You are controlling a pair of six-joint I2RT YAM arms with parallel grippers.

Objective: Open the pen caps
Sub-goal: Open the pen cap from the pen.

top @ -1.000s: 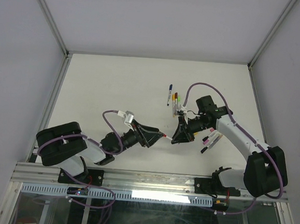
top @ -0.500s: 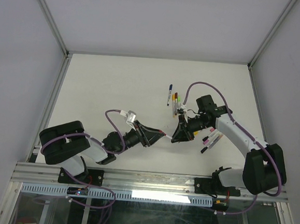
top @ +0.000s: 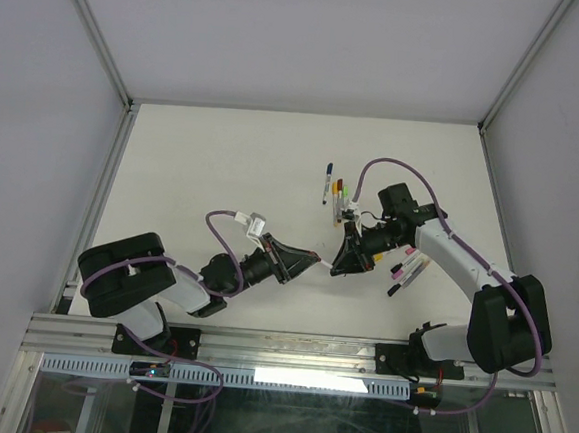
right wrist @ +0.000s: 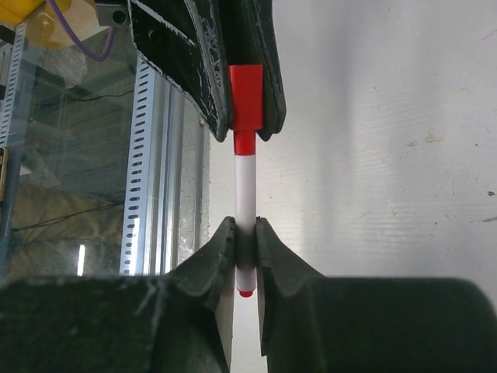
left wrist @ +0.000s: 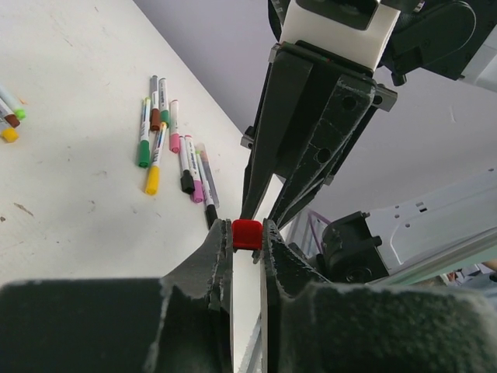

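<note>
Near the front of the table (top: pixel 224 161), the left gripper (top: pixel 318 262) is reaching toward two o'clock, its fingers clamping tight on the red cap (left wrist: pixel 248 233). Meeting it head-on from three o'clock, the right gripper (top: pixel 339 265) is pinching the white barrel (right wrist: pixel 245 186), with cap and barrel lining up end to end between the two. Off at three o'clock, more pens (top: pixel 404 266) are lying beside the right arm. Farther back, at twelve o'clock, loose pens (top: pixel 338 202) with coloured caps are lying in a bunch.
</note>
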